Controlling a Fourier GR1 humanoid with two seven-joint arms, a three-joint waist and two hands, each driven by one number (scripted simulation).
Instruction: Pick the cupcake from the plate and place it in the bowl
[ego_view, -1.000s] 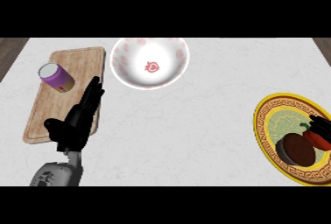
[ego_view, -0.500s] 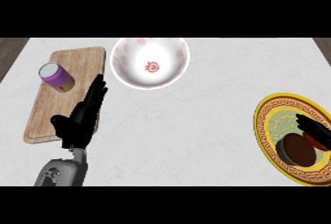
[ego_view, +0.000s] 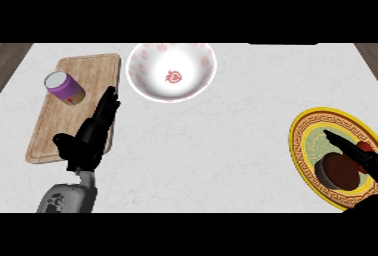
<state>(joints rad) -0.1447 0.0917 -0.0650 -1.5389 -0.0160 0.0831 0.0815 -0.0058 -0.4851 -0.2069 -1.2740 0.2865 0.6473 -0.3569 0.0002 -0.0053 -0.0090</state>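
On a pale counter (ego_view: 221, 145), the cupcake (ego_view: 339, 171) sits on a yellow-rimmed plate (ego_view: 306, 125) at the far right. The robot's right hand (ego_view: 360, 159) is right at it, fingers reaching over its top and right side; whether they actually grip it cannot be told. The bowl (ego_view: 171, 70) lies well apart, up and to the left. The left hand (ego_view: 90, 135) rests open, fingers straight, beside a cutting board (ego_view: 81, 70).
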